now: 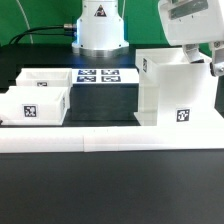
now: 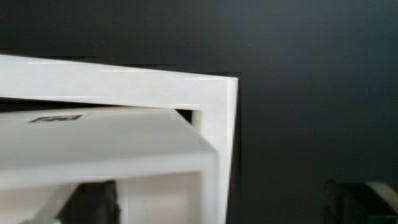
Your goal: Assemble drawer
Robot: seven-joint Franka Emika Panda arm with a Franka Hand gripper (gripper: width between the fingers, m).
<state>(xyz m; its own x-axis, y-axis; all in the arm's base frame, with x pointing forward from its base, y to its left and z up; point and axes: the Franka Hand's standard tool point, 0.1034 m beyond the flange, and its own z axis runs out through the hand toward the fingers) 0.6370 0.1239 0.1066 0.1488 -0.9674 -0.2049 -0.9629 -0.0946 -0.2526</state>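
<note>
The drawer's large cube-like case [image 1: 175, 92] stands at the exterior view's right, open side up, with a tag on its front. Two small open-top trays lie at the left, one nearer [image 1: 38, 102] and one behind it [image 1: 50, 78]. My gripper [image 1: 212, 62] hangs over the case's right wall. In the wrist view the gripper [image 2: 228, 205] is open and straddles the top edge of a case wall [image 2: 210, 120]. One dark finger [image 2: 86, 202] is inside the case and the other [image 2: 365, 203] is outside, apart from the wall.
The marker board [image 1: 105, 78] lies between the trays and the case, in front of the robot base [image 1: 98, 30]. A long low white border rail [image 1: 110, 138] runs along the front. The table is black.
</note>
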